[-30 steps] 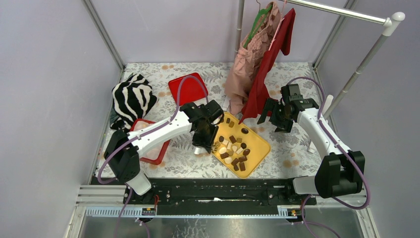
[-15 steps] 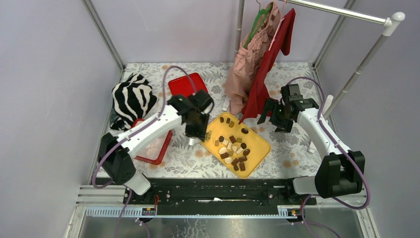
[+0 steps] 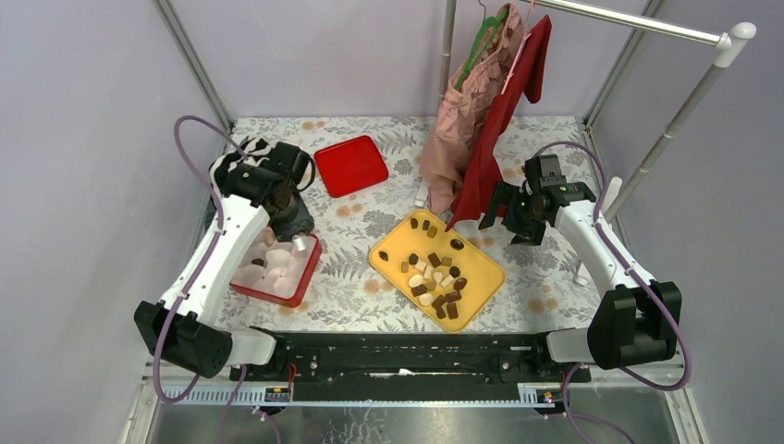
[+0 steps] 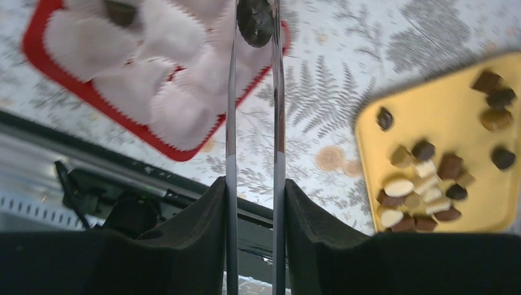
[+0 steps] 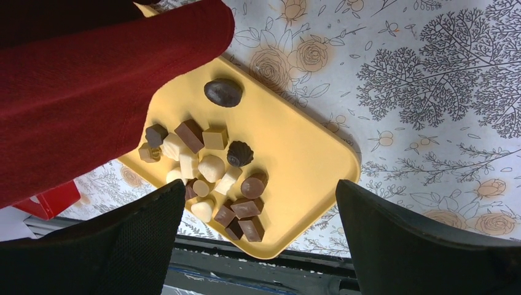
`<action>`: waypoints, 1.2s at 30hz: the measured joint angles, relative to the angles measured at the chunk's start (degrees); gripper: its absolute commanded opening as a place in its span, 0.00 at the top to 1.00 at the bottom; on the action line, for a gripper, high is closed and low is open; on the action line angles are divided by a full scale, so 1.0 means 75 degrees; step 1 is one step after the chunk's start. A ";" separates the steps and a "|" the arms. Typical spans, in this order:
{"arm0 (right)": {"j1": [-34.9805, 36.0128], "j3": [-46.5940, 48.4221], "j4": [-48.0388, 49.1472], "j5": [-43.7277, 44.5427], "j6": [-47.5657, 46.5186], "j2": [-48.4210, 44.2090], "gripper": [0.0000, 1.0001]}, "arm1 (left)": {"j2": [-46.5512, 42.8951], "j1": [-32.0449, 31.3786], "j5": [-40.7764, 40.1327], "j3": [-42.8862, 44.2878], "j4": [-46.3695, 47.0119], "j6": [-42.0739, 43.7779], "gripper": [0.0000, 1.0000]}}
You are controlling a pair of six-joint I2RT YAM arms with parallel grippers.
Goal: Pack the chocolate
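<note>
Near table's [image 3: 351, 296] left edge, left gripper [image 4: 253, 190] is pinching tongs [image 4: 278, 123] around chocolate [image 4: 255, 21] over box [image 4: 37, 46] for dropping, right gripper [image 5: 259, 187] gaping.

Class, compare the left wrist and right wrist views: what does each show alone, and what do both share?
Only the left wrist view: the left pincer clamping metal tongs that pinch a dark chocolate piece over white paper cups in a red square box. Only the right wrist view: the dark red garment and the open right pincer. Both: the yellow rectangular tray of mixed chocolates on the floral tablecloth; perhaps the box's red corner too.
</note>
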 measured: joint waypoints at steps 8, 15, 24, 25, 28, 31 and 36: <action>0.0000 0.0009 0.0087 -0.0201 0.0000 -0.0003 0.00 | -0.0373 0.0956 -0.0670 -0.0391 -0.0766 -0.0711 1.00; 0.0000 -0.0055 0.0152 -0.0283 0.0000 -0.0006 0.00 | -0.0560 0.1751 -0.0667 -0.1454 -0.1023 -0.0860 1.00; 0.0000 -0.0085 0.0146 -0.0341 0.0003 -0.0006 0.00 | -0.0595 0.2055 -0.0921 -0.1597 -0.1029 -0.0819 1.00; 0.0000 -0.0085 0.0146 -0.0338 0.0003 -0.0003 0.00 | -0.0571 0.2063 -0.0935 -0.1603 -0.1029 -0.0810 1.00; 0.0000 -0.0090 0.0149 -0.0338 0.0003 -0.0003 0.00 | -0.0525 0.2066 -0.1005 -0.1722 -0.1017 -0.0772 0.96; 0.0000 -0.0111 0.0146 -0.0338 0.0003 -0.0006 0.00 | -0.0466 0.2072 -0.1055 -0.1888 -0.1014 -0.0746 0.86; 0.0000 -0.0114 0.0149 -0.0335 0.0006 -0.0003 0.00 | -0.0414 0.2078 -0.1099 -0.1964 -0.0988 -0.0691 0.78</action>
